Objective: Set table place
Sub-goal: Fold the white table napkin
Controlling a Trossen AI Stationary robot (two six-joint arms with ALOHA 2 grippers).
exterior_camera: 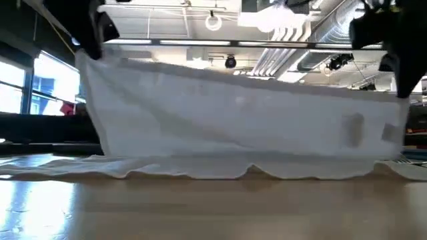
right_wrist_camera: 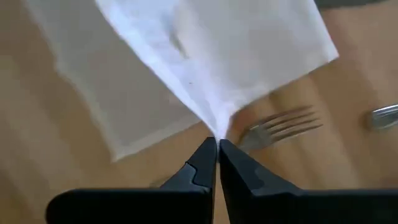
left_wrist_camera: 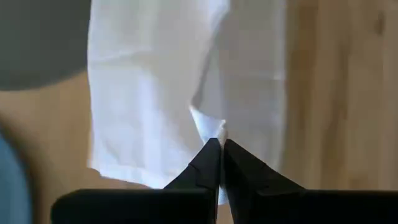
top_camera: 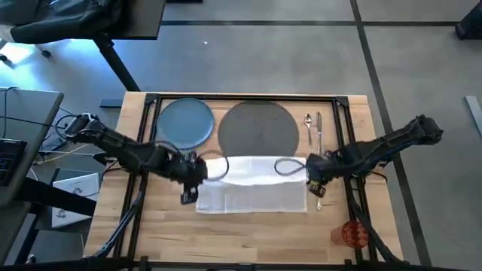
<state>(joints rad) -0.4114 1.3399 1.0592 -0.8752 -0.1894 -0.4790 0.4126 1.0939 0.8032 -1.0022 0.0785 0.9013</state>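
A white napkin (top_camera: 252, 184) is spread across the pale wood table (top_camera: 248, 233), in front of the dark grey woven mat (top_camera: 257, 126). The blue plate (top_camera: 185, 123) sits at the far left. My left gripper (top_camera: 197, 172) is shut on the napkin's left corner, my right gripper (top_camera: 310, 173) on its right corner. A fork (right_wrist_camera: 283, 127) lies under the raised right corner. Cutlery (top_camera: 314, 128) rests right of the mat. The orange cup (top_camera: 352, 233) stands near the front right. My left gripper pinches the napkin's left corner (left_wrist_camera: 211, 132) between its two fingers, coming from above. That edge is lifted and the cloth hangs down to the table (exterior_camera: 133, 167). My right gripper pinches the napkin's right corner (right_wrist_camera: 214, 127) between its two fingers from above. The cloth runs taut up to the fingers, its lower part on the table (exterior_camera: 320, 170).
A black metal frame (top_camera: 248, 98) edges the tabletop. A grey desk (top_camera: 26, 143) with cables stands left of the table. Bare wood lies in front of the napkin (top_camera: 226, 233).
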